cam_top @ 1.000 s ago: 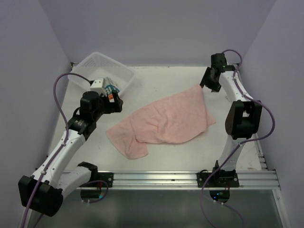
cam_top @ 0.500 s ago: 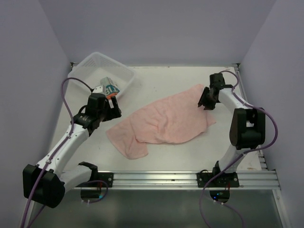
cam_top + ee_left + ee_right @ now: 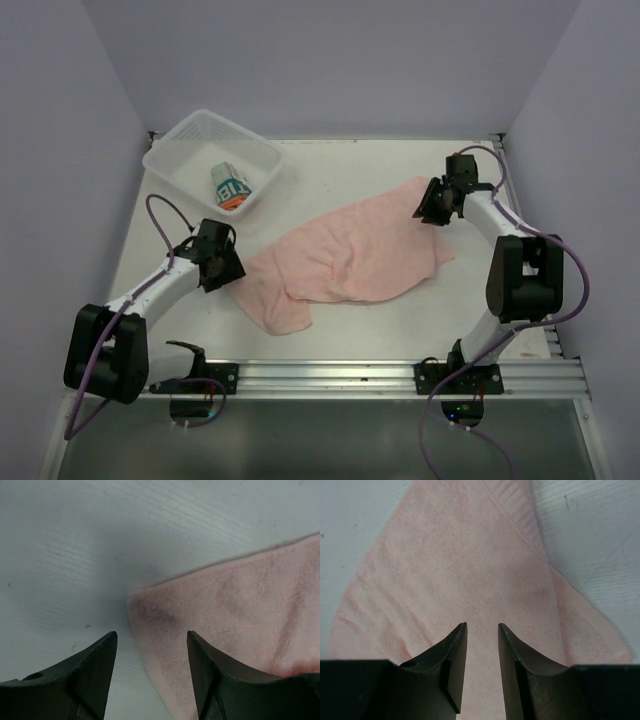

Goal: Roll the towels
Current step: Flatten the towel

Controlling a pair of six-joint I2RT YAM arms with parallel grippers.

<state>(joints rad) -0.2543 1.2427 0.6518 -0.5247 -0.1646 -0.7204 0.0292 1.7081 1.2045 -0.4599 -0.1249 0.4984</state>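
A plain pale pink towel (image 3: 350,255) lies spread and rumpled across the middle of the table. Its near left corner is folded over. My left gripper (image 3: 228,266) is low at the towel's left corner. In the left wrist view its open jaws (image 3: 150,638) straddle the towel's edge (image 3: 240,610), one finger over bare table. My right gripper (image 3: 432,206) is at the towel's far right corner. In the right wrist view it (image 3: 482,627) hovers over the pink cloth (image 3: 445,565), jaws a narrow gap apart with nothing pinched. The printed white and teal towel (image 3: 232,187) lies rolled in the basket.
The white mesh basket (image 3: 245,136) stands at the back left of the table. A metal rail (image 3: 400,375) runs along the near edge between the arm bases. Pale walls enclose the table on three sides.
My left arm swung from the basket down to the pink towel's left corner, leaving the printed towel in the basket. My right gripper lowered a little over the far right corner. Both jaws narrowed.
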